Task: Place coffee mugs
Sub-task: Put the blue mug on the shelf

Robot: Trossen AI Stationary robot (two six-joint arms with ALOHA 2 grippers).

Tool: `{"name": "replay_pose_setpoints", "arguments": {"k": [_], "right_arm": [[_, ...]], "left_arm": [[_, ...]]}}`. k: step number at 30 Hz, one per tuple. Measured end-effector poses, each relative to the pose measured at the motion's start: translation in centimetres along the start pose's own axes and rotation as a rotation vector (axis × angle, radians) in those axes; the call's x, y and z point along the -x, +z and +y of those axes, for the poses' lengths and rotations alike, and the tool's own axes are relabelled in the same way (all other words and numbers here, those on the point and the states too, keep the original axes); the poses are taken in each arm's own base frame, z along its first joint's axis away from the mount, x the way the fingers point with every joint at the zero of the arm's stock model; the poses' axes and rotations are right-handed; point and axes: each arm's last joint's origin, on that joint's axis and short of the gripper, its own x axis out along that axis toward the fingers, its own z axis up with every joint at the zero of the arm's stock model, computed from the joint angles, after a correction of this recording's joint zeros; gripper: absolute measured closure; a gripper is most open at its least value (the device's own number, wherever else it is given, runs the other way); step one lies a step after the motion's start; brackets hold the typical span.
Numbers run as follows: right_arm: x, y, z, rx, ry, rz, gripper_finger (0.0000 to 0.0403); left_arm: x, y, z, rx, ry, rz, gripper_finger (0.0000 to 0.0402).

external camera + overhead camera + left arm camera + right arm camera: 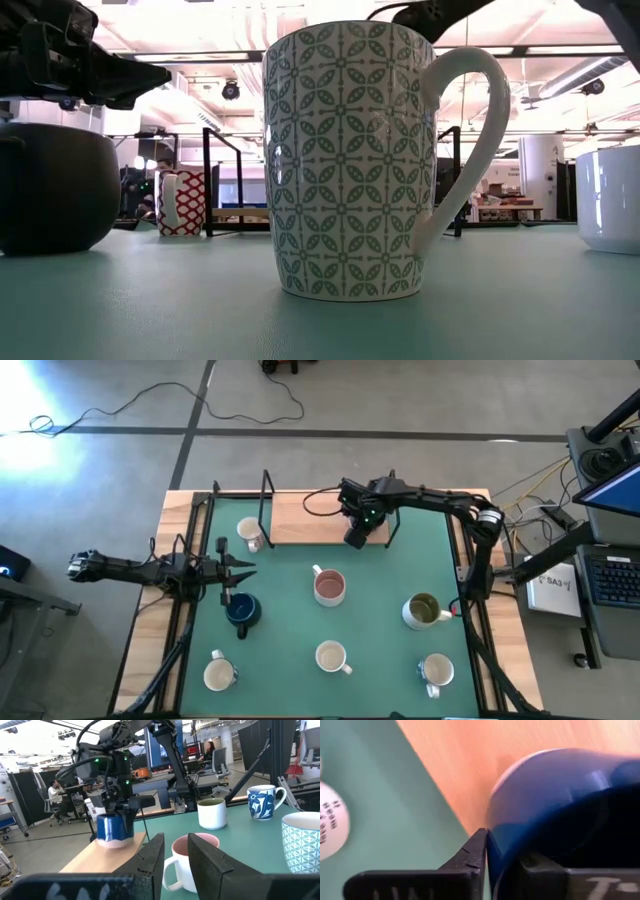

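The right gripper (356, 538) pinches the rim of a blue mug (114, 830), which sits directly beneath it on the wooden shelf board (305, 520). The left gripper (240, 573), fingers slightly parted and empty, waits just above another dark blue mug (242, 611).

near mug (350, 160): was white, green leaf lattice
far-left mug (182, 201): was red, white scales
held mug (115, 828): was blue
mat (380, 590): was green
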Motion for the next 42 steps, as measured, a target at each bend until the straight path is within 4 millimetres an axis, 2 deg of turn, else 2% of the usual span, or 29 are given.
{"name": "replay_pose_setpoints", "arguments": {"k": [8,15,23,34,42], "right_arm": [[-0.1,0.0,0.0,0.030,-0.001,0.007,0.0322],[0.7,0.0,0.0,0.080,0.000,-0.027,0.0310],[3.5,-1.1,-0.1,0.247,0.000,-0.058,0.0310],[3.2,-1.5,-0.1,0.464,0.006,0.009,0.0312],[3.1,-1.6,-0.1,0.506,0.006,0.013,0.0350]], "left_arm": [[0.0,0.0,0.0,0.000,0.000,0.000,0.0333],[0.0,0.0,0.0,0.000,0.000,0.000,0.0333],[0.0,0.0,0.0,0.000,0.000,0.000,0.0333],[0.0,0.0,0.0,0.000,0.000,0.000,0.0333],[0.0,0.0,0.0,0.000,0.000,0.000,0.0333]]}}
